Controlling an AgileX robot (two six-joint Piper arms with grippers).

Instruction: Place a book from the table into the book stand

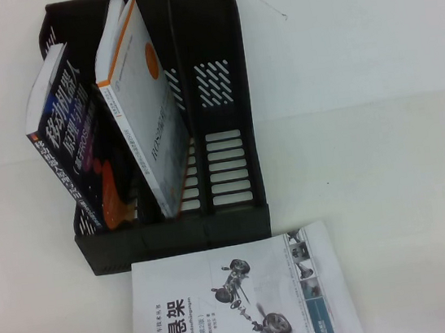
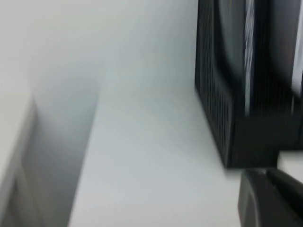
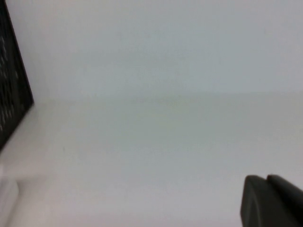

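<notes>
Book [image 1: 245, 307] with the car-suspension cover lies flat on the white surface [image 1: 389, 185], just in front of the black book stand [image 1: 230, 132], whose left and middle compartments hold two leaning books. Left tool [image 2: 270, 198] hovers beside the stand, pressed together and empty. Right tool [image 3: 272, 201] hangs over bare surface; it is not spread but closed.

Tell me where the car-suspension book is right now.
In the high view the book lies flat on the table, front and centre, just before the book stand.
</notes>
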